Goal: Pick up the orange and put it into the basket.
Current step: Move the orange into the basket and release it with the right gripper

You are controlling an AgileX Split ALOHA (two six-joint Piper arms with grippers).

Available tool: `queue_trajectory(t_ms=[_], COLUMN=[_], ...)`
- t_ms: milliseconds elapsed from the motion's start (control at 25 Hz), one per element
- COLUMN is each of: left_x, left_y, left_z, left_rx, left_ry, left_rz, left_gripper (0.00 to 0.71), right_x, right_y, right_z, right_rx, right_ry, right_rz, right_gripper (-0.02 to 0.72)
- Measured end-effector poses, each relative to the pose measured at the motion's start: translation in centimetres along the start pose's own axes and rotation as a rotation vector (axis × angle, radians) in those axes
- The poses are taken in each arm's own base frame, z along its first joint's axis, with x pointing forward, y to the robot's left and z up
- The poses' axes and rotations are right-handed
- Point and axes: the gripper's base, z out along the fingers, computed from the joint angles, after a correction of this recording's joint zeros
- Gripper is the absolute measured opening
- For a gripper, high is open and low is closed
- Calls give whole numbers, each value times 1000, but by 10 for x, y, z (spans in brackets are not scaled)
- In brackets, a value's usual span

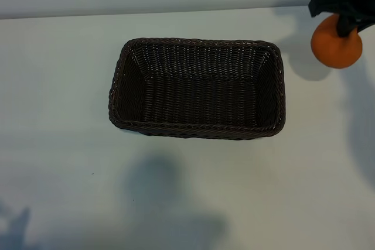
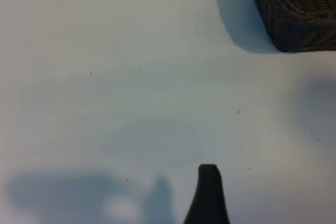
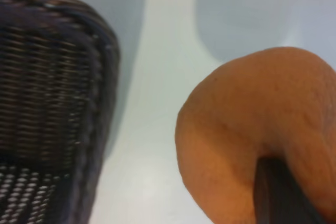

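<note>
The right gripper (image 1: 343,24) was clamped on the orange (image 1: 336,42), holding it clear of the table (image 1: 58,86) at the far right corner, with the fruit's shadow cast on the surface beside it. The basket (image 1: 275,86) stood near the table's centre, well apart from the orange, and held nothing. The left gripper (image 2: 208,192) stood wide, holding nothing, parked above bare table near the basket's corner. Risk assessment: in the right wrist view one finger (image 3: 278,192) pressed into the rounded side of the orange (image 3: 252,129), so the grip probably relied on a small contact area; a sudden sideways move could let the fruit roll out of the jaws. A low transfer path could strike the basket (image 3: 100,77) rim and dislodge the fruit or shift the basket. Release from too high could let the orange bounce out. No brand, label or writing was legible on any item
</note>
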Motion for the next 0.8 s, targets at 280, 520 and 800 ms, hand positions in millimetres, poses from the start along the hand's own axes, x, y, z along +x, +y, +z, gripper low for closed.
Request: queue_trajectory(t_ms=[280, 520, 800], left_x=[0, 0, 0], left_y=[0, 0, 0], left_z=[0, 0, 0], left_rx=[0, 0, 0], left_ry=[0, 0, 0], left_rz=[3, 3, 3], left_gripper=[590, 590, 590], right_x=[12, 27, 32], right_y=[38, 109, 164], right_z=[-31, -33, 3], right_rx=[-88, -174, -233], right_ry=[-34, -58, -74], right_rz=[-94, -277, -380], right_gripper=[94, 94, 94])
